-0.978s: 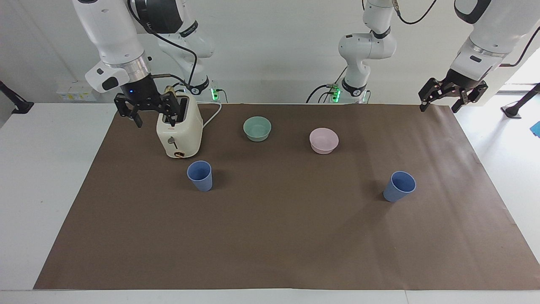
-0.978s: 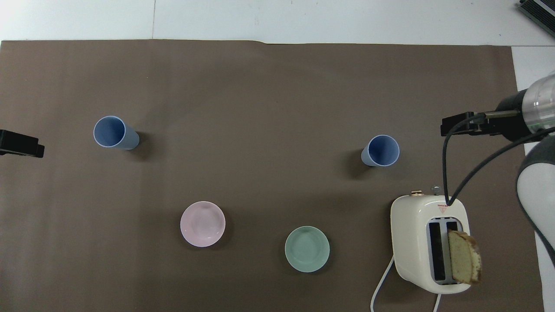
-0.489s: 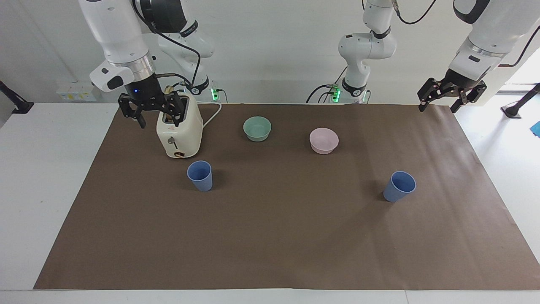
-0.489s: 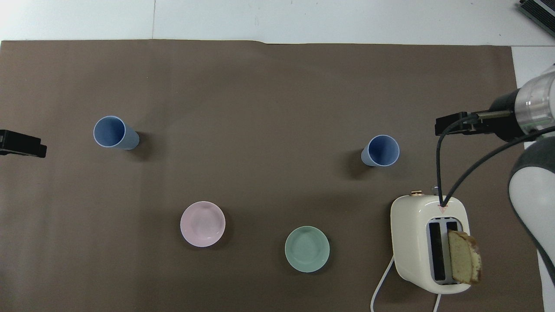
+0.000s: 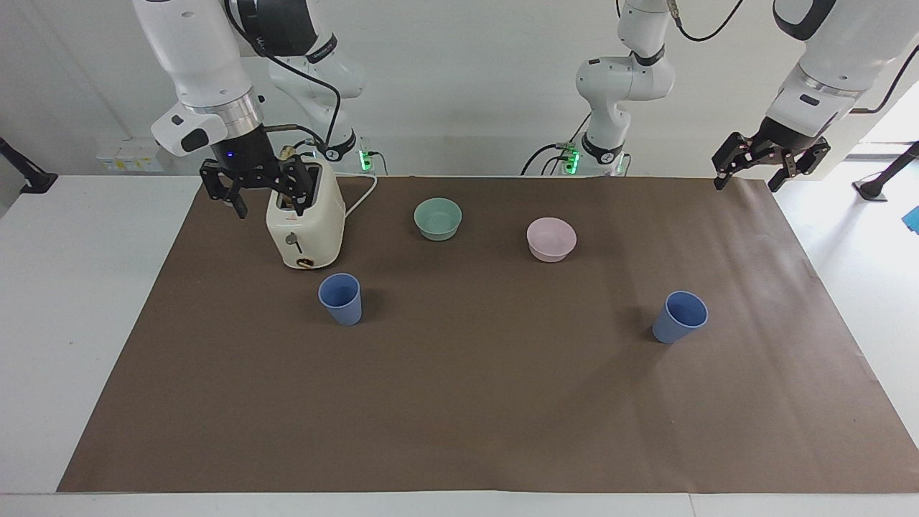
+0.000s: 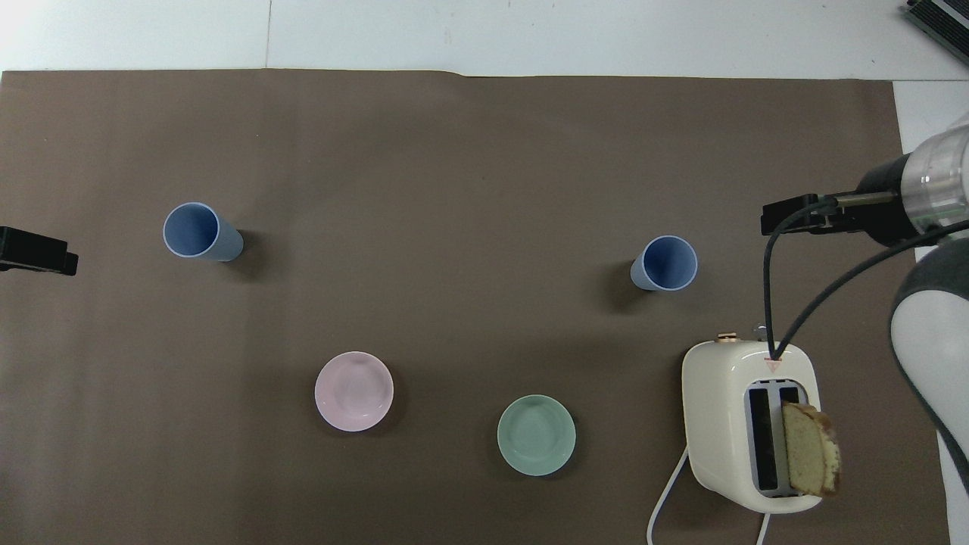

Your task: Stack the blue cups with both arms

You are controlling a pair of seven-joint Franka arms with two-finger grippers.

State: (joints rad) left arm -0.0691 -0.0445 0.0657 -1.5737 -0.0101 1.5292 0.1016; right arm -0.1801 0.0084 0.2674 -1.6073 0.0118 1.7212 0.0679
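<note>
Two small matte periwinkle-blue plastic cups stand upright and well apart on the brown-covered counter (image 5: 459, 402): one cup (image 5: 340, 299) near the cream toaster (image 5: 305, 224) toward the right arm's end, the other cup (image 5: 679, 317) toward the left arm's end. The right tool (image 5: 260, 188) hangs released and empty over the counter beyond the toaster's lever end, apart from the nearby cup. The left tool (image 5: 770, 159) hangs released over the counter's left side, about midway along it, well apart from its cup.
</note>
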